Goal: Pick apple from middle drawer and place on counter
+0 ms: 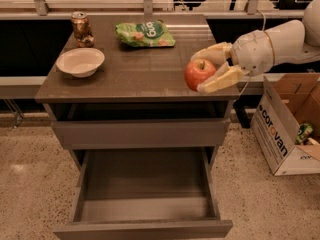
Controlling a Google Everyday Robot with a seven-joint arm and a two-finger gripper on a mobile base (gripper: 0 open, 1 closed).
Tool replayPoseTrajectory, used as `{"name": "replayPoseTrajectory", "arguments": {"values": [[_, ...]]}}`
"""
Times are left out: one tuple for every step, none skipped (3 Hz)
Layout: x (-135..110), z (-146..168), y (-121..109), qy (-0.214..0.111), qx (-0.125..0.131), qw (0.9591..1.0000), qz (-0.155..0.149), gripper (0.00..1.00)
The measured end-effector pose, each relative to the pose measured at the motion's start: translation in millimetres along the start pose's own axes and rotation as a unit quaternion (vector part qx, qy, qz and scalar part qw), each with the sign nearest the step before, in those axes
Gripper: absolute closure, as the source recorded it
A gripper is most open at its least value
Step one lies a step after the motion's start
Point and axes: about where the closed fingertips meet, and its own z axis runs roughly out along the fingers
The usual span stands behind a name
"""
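Observation:
The red-orange apple (199, 73) sits between the two cream fingers of my gripper (206, 71), held over the right side of the brown-grey counter (135, 66), near its front edge. The gripper is shut on the apple and its white arm comes in from the right. I cannot tell whether the apple touches the slab. The middle drawer (145, 181) is pulled far out below, its grey floor bare. A shallower grey drawer front (142, 133) sits above it, slightly ajar.
A white bowl (80, 62) stands at the counter's left, a can (81, 29) at the back left, and a green snack bag (144, 33) at the back middle. A cardboard box (290, 124) stands on the floor at the right.

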Motion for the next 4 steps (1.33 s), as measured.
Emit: {"name": "replayPoseTrajectory", "arguments": {"values": [[14,7,-28,-0.036,0.043,0.9914,0.118,1.0],[22,5,-43,-0.047,0.106,0.9772,0.178,1.0],[27,6,-56,-0.025,0.179,0.9622,0.203,1.0],[35,5,-72,0.021,0.243,0.9468,0.21,1.0]]}}
